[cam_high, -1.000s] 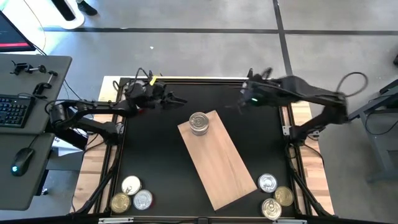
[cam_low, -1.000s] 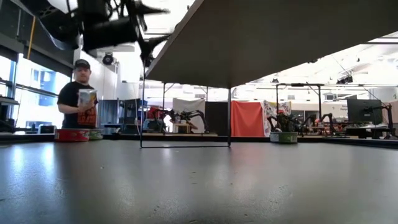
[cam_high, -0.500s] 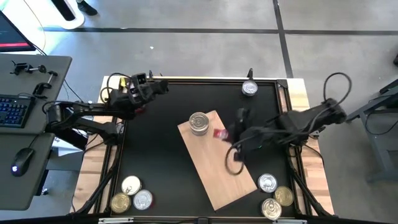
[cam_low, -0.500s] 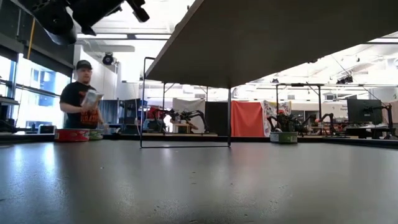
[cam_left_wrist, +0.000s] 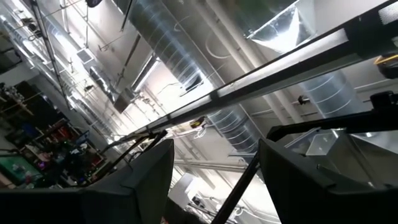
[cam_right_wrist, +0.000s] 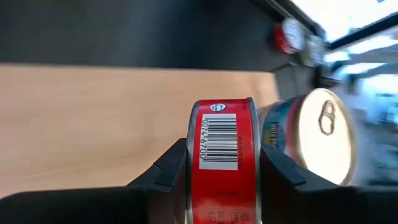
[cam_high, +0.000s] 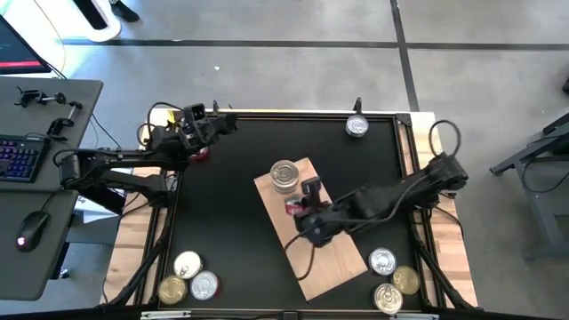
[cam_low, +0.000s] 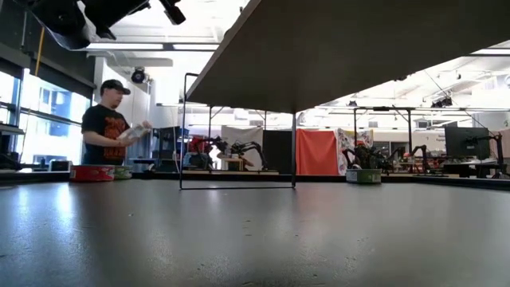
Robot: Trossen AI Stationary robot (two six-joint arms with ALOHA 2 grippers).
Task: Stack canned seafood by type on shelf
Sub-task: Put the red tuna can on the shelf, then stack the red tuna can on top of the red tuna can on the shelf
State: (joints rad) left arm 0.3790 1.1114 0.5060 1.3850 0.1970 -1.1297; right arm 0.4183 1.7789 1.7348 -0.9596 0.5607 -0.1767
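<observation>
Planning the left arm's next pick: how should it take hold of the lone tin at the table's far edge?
The tin lies flat, lid up, nothing touching it. Probably best gripped from straight above, fingers across its round side wall; its low height leaves little else.

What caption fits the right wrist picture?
Right gripper holds a red tin on edge over the wooden board, beside a silver-lidded tin.

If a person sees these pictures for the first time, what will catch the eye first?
The right gripper grips a red-labelled tin on edge over the wooden board, right beside the tins standing near the board's far end. The left gripper hangs raised at the table's far left corner. More tins wait at both near corners.
</observation>
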